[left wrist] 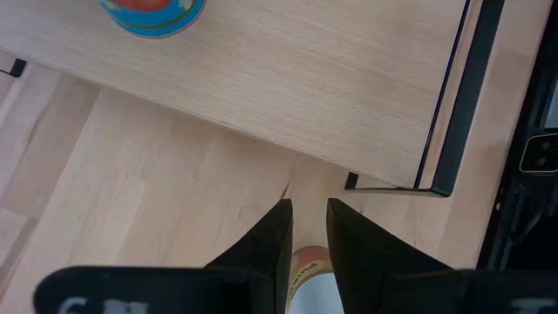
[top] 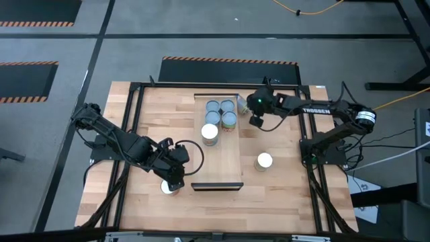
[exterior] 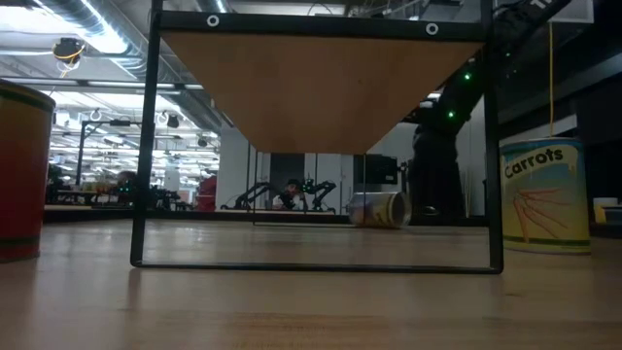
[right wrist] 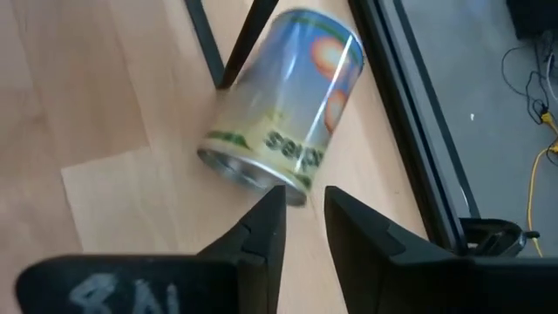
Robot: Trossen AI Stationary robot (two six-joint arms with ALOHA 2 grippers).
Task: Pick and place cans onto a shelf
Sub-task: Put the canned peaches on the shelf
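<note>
— Wooden counter (top: 282,195) fills my view from above, with grey floor and striped markings around it. What sits on it?

— My shelf (top: 218,144) runs down the middle, pale, with a dark lip at its near end. Four cans (top: 221,113) cluster at its far end and a white-topped can (top: 210,132) stands just in front of them. Another white-topped can (top: 264,160) stands alone on the counter right of the shelf.

— Where are your jaws?

— My left jaws (top: 173,182) hang over a can (top: 168,188) on the counter by the shelf's near left corner. From overhead I only see its pale top beside the wrist. My left wrist camera adds more: the fingers (left wrist: 266,249) stand narrow, a slim gap between them, and the can (left wrist: 309,279) lies just beyond the tips, partly hidden. Whether they touch it I cannot tell. That camera also shows a blue-rimmed can (left wrist: 153,10) up on the shelf board (left wrist: 331,78).

— And the right?

— My right jaws (top: 256,121) hover near the shelf's far right corner. Overhead, the arm hides what lies beneath. My right wrist camera shows a tipped can (right wrist: 283,109) on its side, just past the narrowly parted fingers (right wrist: 261,231), not gripped. The level camera confirms it: a can lying down (exterior: 377,209), and an upright Carrots can (exterior: 544,196) at the right.
</note>
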